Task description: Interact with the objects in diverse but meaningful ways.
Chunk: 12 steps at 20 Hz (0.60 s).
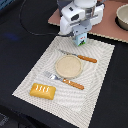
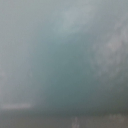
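My gripper (image 1: 80,41) hangs over the far edge of the striped placemat (image 1: 100,65). Between its fingers sits a small white-blue-green carton (image 1: 80,38), and the gripper is shut on it. The wrist view is filled by a blurred teal-grey surface (image 2: 64,64) very close to the lens, with nothing else legible. The golden scored bread loaf (image 1: 43,90) lies on the placemat's near corner at the exterior view's left. A beige bowl (image 1: 122,17) stands at the far right on a brown board (image 1: 107,25). Sausage and fish-shaped piece are out of view.
A round beige plate (image 1: 68,66) lies mid-placemat. An orange-handled knife (image 1: 80,57) lies beyond it and an orange-handled fork (image 1: 66,81) in front of it. The table (image 1: 20,55) around the placemat is black, and a black cable (image 1: 30,31) crosses it at the back left.
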{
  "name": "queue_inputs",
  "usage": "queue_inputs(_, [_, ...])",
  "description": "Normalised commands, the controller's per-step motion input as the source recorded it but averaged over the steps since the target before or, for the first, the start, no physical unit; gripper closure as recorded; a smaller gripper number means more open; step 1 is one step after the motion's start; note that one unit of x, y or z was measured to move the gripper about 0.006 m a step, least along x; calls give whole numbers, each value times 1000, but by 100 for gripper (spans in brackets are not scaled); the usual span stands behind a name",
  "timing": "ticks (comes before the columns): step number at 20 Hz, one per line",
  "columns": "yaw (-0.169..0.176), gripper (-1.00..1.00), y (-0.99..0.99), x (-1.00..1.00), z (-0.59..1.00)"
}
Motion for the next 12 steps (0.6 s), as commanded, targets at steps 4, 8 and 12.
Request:
queue_inputs(4, [0, 100, -659, -546, 394])
queue_inputs(8, [0, 100, -702, -514, 288])
queue_inputs(12, [0, 100, -756, -501, 186])
